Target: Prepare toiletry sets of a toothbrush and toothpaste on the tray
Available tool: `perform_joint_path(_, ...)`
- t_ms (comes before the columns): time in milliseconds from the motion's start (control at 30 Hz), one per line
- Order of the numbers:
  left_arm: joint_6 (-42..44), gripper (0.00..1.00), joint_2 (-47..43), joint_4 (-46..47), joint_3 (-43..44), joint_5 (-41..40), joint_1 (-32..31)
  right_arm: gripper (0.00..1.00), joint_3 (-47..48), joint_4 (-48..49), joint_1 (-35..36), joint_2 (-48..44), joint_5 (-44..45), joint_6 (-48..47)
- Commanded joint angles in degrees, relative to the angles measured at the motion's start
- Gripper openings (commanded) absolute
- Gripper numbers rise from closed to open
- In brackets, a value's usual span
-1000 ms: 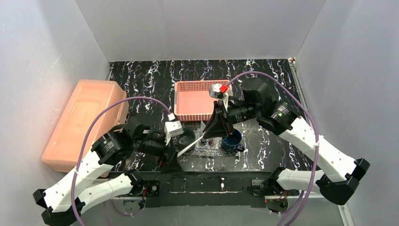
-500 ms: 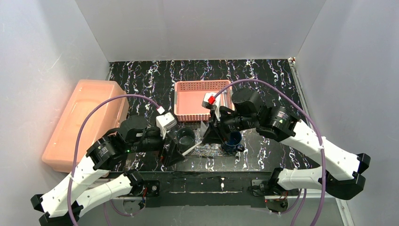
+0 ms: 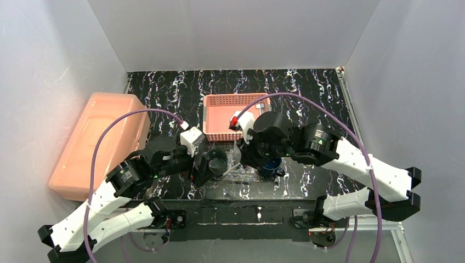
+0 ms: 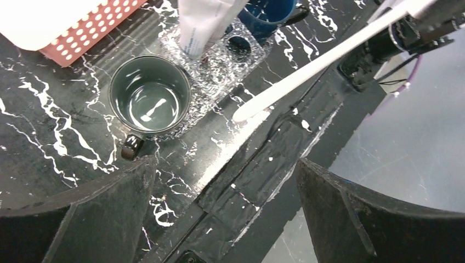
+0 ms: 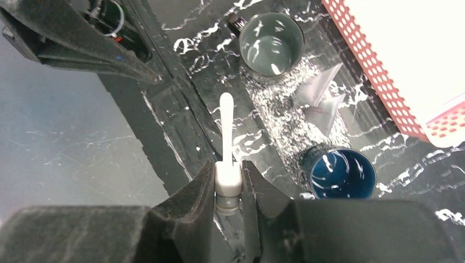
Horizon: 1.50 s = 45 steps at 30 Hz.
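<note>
Right wrist view: toothbrush (image 5: 226, 126) pinched at one end, beside the tray (image 5: 279, 129)

The left gripper (image 4: 225, 167) hangs spread wide and empty, close to the brush's free tip, so a careless swing could knock the two together. The right gripper (image 5: 228, 176) pinches only the brush's thick end. The long handle, in the air over the table's (image 3: 307, 90) near edge, may pivot, slip, or topple the tube (image 5: 323, 97) standing on the tray.

- Salmon box (image 3: 71, 183): contents unclear.
- Grey mug (image 4: 149, 98), at the tray's left end: empty.
- Pink basket (image 3: 216, 135): small white items, too small to name.
- Blue mug (image 5: 342, 174), at the tray's right end: empty.
</note>
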Motion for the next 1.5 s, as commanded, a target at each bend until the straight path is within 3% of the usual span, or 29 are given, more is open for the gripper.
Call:
perform_joint_path(0, -0.37, 0.98, -0.57, 1.13, -1.53, -4.76, 0.05, 0.01, 4.78, -6.06, 3.83, 1.08, 11.71, 3.81)
perform_joint_path(367, -0.19, 0.98, -1.93, 4.91, -5.81, -7.32, 0.08, 0.01, 7.53, -13.22, 8.06, 3.89, 24.45, 9.62)
perform_joint_path(1467, 0.25, 0.98, -1.17, 6.18, -7.67, -6.38, 0.95, 0.01, -9.13, 0.39, 8.42, 0.88, 28.91, 10.42)
